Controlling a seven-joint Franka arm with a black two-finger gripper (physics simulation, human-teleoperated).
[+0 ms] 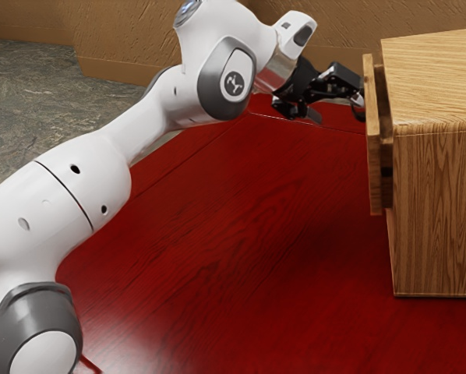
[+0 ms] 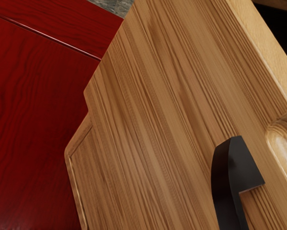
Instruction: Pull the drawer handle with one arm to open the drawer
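In the exterior view the white arm (image 1: pixel 139 132) comes in from the lower left and ends in the upper middle of the frame. There the black gripper (image 1: pixel 348 87) sits right against the top part of the drawer front (image 1: pixel 372 132), an upright wooden panel at the exterior view's right. The panel stands slightly proud of the cabinet (image 1: pixel 435 171), with a dark slit between them, so the drawer looks barely started. The cabinet rests on the red table (image 1: pixel 241 257). From this side I cannot tell whether the gripper is spread or pinched on anything. The wrist view gives what the side camera hides: the rounded wooden handle (image 2: pixel 283 148) standing off the drawer front (image 2: pixel 172 110), a black part of the gripper just beside it, and the table (image 2: pixel 33 124) beyond the panel's edge. It shows the slit too. The drawer is probably rigid, fairly heavy wood on a straight slide, and the smooth handle may slip, so take it across its middle and pull squarely away from the cabinet
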